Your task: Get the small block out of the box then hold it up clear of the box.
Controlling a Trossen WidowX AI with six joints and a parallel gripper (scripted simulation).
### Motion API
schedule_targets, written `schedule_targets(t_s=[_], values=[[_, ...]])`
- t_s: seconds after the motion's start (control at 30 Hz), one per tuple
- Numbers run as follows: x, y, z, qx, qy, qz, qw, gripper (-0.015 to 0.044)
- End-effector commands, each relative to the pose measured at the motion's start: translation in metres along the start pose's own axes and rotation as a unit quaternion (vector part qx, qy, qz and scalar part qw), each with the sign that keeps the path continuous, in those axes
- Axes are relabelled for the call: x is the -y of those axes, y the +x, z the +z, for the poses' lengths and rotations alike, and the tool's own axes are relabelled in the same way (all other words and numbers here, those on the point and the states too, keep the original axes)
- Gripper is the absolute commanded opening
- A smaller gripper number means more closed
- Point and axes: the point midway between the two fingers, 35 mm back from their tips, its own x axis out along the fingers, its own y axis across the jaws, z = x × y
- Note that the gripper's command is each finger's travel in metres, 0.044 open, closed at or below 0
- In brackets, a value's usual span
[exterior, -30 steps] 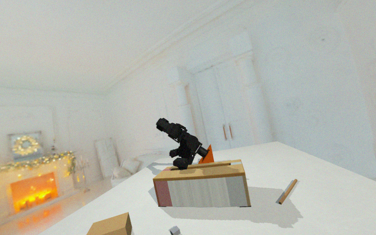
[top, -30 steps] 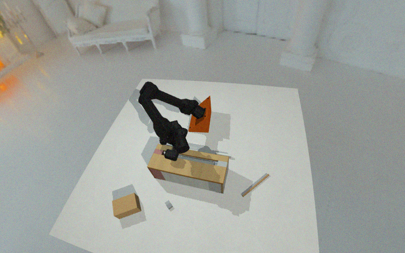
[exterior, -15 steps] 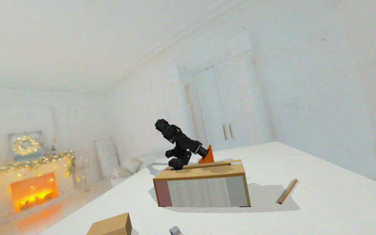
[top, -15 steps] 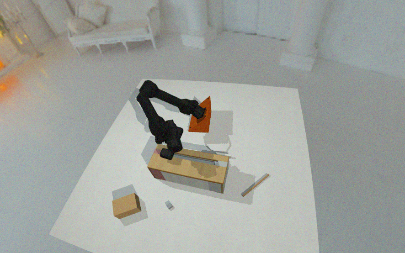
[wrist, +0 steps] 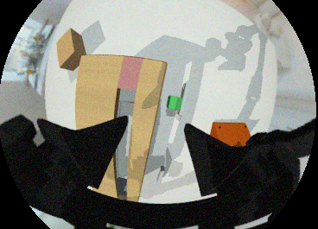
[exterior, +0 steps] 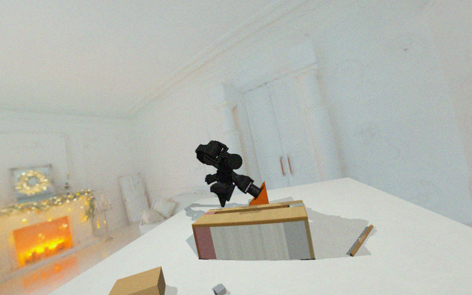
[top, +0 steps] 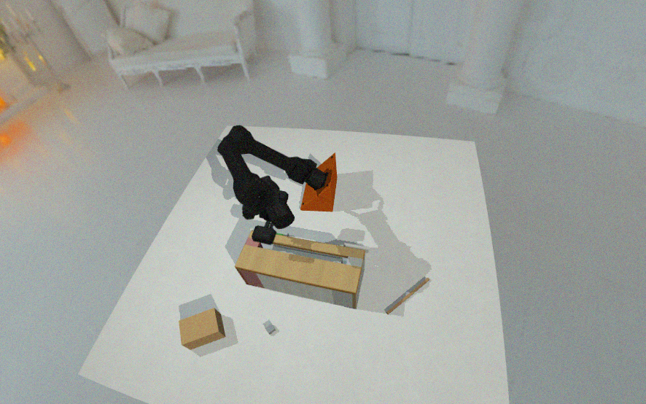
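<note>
The small green block (wrist: 174, 103) (top: 280, 234) is outside the box, on the table close behind the box's back long side, towards the pink end. In the top view only a green sliver shows past the box's top edge; the exterior view does not show it. The wooden box (top: 297, 265) (exterior: 249, 218) (wrist: 97, 90) stands upright, with a long slot in its top. My gripper (wrist: 157, 123) is open and empty, above the back edge of the box near the pink end. In the wrist view one fingertip is over the slot and the other beyond the back edge, with the block ahead between their lines.
A wooden block (top: 197, 328) (exterior: 138, 281) (wrist: 65, 48) and a small grey cube (top: 270, 327) (exterior: 219, 288) lie in front of the box. A thin wooden bar (top: 407, 296) (exterior: 361, 240) lies beyond its right end. The orange base plate (top: 319, 197) (exterior: 261, 197) (wrist: 230, 132) stands behind it.
</note>
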Motion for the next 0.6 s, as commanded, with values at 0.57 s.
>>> schedule_targets(t_s=[0.57], values=[[0.018, -0.007, 0.013, 0.035, -0.755, 0.078, 0.65, 0.0285]])
